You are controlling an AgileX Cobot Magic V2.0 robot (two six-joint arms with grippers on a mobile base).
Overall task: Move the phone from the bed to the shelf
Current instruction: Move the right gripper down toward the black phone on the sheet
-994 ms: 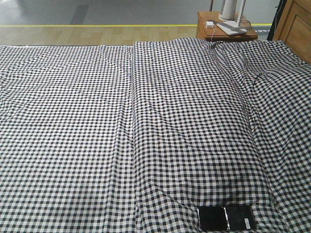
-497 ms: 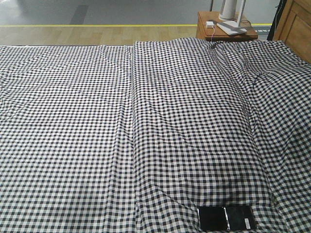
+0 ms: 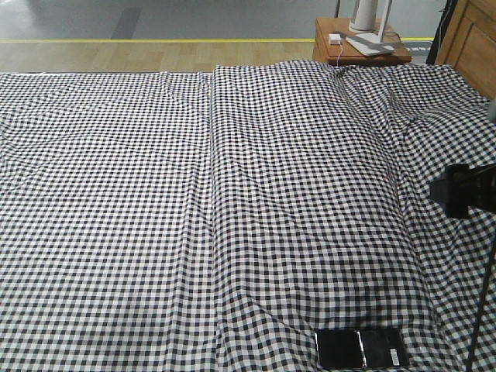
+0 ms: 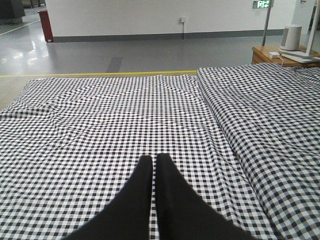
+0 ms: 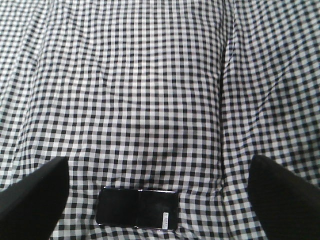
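While the phone (image 3: 361, 348) lies flat on the bed (image 3: 155, 232), near edge, right side, I see the right gripper (image 5: 157, 159) spread wide and empty above it. Left gripper (image 4: 153, 160) pinched closed, empty, over the bed's left half.

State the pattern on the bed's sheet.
Small black-and-white gingham check; the bed shows it best in the exterior front-facing view.
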